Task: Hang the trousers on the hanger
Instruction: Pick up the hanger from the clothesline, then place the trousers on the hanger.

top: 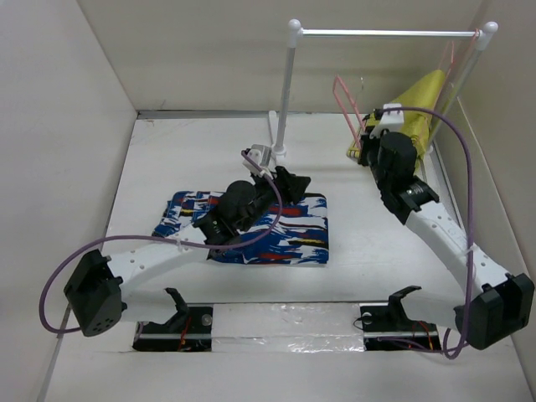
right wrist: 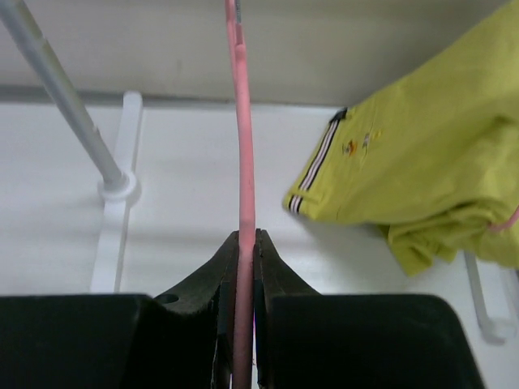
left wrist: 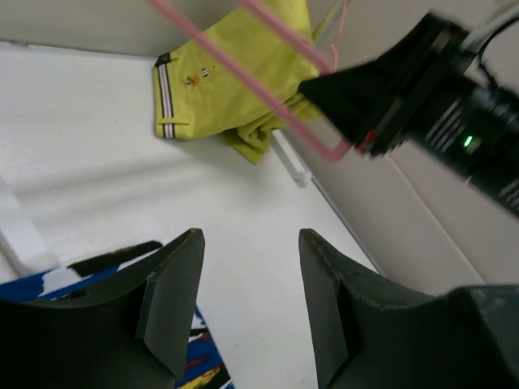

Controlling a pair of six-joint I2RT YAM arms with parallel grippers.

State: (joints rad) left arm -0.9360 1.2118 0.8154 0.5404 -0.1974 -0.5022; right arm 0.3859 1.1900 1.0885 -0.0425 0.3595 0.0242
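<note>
While left fingers (left wrist: 174,300) stand apart over the trousers (top: 293,230), right fingers (right wrist: 272,275) clamp one hanger (right wrist: 242,162) (of two).

bright, even light fell from above, and the white worktop (top: 377,251) and walls looked pale and flat. soft shadows sat close under the left arm (top: 159,260) and along the edge of the trousers (top: 293,239). the tape (top: 276,333) at the near edge showed a dull glare. in the left wrist view the left gripper (left wrist: 251,243) was dark and soft-edged, the right arm (left wrist: 462,113) blurred. in the right wrist view the hanger (right wrist: 242,162) was crisp by the jaws.
</note>
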